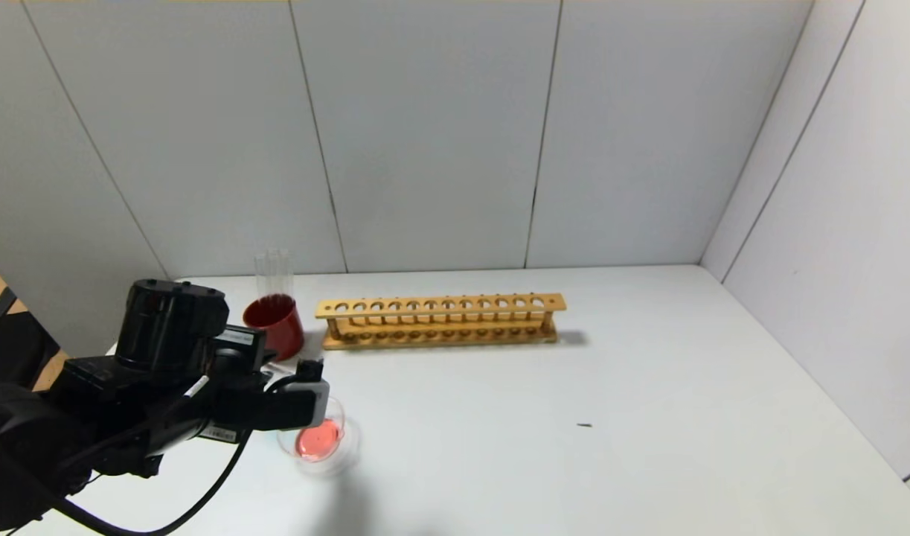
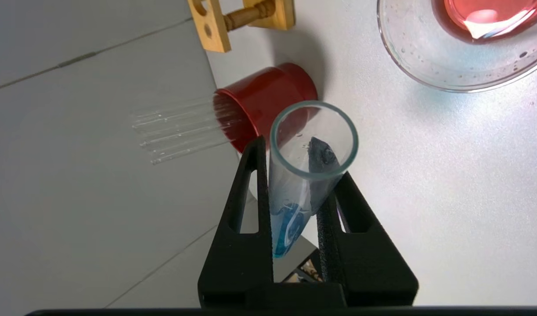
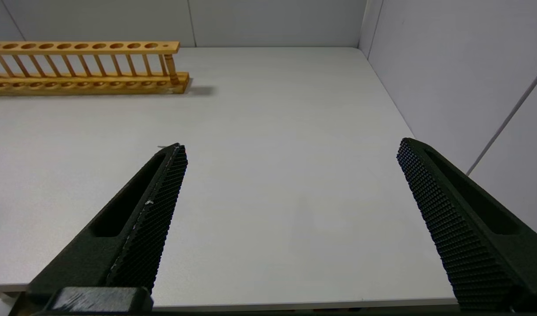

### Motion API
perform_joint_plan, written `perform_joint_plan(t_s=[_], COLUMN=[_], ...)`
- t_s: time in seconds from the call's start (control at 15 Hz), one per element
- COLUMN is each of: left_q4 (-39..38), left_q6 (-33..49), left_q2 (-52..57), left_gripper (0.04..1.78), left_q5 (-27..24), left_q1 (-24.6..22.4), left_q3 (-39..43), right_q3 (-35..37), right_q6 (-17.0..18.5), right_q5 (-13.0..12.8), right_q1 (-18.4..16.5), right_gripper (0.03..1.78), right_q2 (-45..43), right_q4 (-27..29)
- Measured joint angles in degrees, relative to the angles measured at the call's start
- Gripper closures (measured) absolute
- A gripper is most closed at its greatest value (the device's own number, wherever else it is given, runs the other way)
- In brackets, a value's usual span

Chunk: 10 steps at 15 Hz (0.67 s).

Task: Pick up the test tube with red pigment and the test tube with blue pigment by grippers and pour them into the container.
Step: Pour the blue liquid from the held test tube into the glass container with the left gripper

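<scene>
My left gripper (image 1: 313, 402) is at the table's front left, shut on the test tube with blue pigment (image 2: 294, 197). In the left wrist view (image 2: 300, 160) the tube sits between the black fingers, with teal liquid in its closed end and its open mouth pointing out past the fingertips. The container (image 1: 350, 447), a low clear glass dish, stands just beside and below the gripper and holds orange-red liquid; its rim also shows in the left wrist view (image 2: 409, 57). The test tube with red pigment is out of view. My right gripper (image 3: 292, 147) is open and empty over the table's front right part.
A dark red cup (image 1: 276, 324) with plain clear tubes (image 1: 274, 272) stands behind the left gripper. A long wooden tube rack (image 1: 440, 320) with empty holes sits at mid-back. Grey walls close the back and right. A small dark speck (image 1: 584, 425) lies mid-table.
</scene>
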State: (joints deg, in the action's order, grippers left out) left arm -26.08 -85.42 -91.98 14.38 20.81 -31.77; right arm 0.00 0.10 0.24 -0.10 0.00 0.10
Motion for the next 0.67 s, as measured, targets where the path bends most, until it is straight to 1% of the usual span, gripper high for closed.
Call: perform_joint_plan(t_s=[0.33,0.47,0.67], left_q4=[-0.27,-0.46,-0.57], left_q6=[-8.35,-13.18,-15.10], left_q2=[-0.99,-0.94,-1.82], left_gripper=[1.49,1.49,1.49], left_q5=[0.33,0.49,0.49], left_q1=[-3.28,-4.74,-5.19], left_q3=[-0.10,-0.26,-0.26], right_q3=[0.00,0.00,0.00], right_q6=[0.00,0.00,0.00], right_q5=[0.00,0.00,-0.02], right_q1=[0.00,0.00,0.00], right_gripper=[0.06,0.06,0.06], right_q2=[0.00,0.00,0.00], right_q4=[0.00,0.00,0.00])
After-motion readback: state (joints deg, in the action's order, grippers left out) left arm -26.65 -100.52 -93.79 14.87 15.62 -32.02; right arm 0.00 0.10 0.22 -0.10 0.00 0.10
